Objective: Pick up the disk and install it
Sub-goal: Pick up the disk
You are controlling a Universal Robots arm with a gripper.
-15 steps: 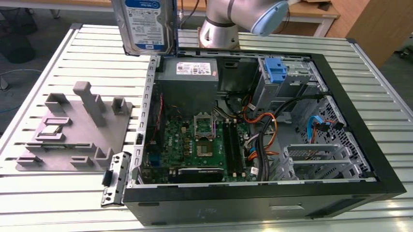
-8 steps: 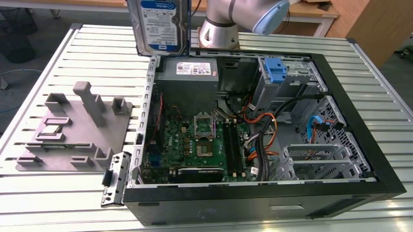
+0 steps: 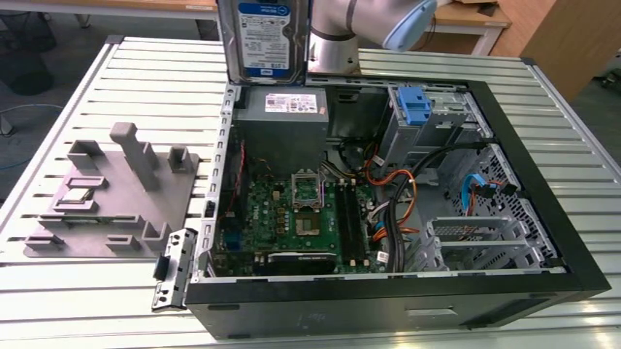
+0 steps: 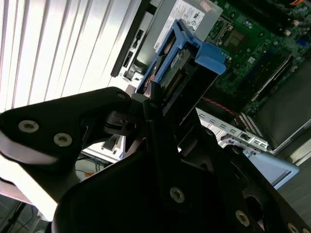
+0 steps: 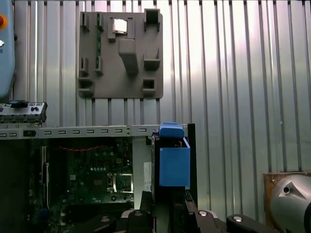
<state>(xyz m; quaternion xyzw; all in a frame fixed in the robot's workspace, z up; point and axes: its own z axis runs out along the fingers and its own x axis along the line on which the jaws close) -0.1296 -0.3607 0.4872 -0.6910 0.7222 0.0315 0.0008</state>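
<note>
The disk (image 3: 266, 38), silver-grey with a white-and-blue label, hangs upright in the air above the back edge of the open computer case (image 3: 388, 298), over its back left corner in the exterior view. In both wrist views its blue rails (image 4: 181, 54) (image 5: 174, 162) stick out past my dark gripper (image 4: 154, 94) (image 5: 166, 206), which is shut on the disk's end. Below the disk lie the grey power supply (image 3: 291, 106) and the green motherboard (image 3: 296, 211).
A tall blue latch (image 3: 412, 106) stands at the case's back drive bay. Cables (image 3: 417, 182) cross the middle, and a metal drive cage (image 3: 485, 243) sits at the front right. On the slatted table, a grey fixture plate (image 3: 107, 196) lies left of the case beside a loose bracket (image 3: 173, 270).
</note>
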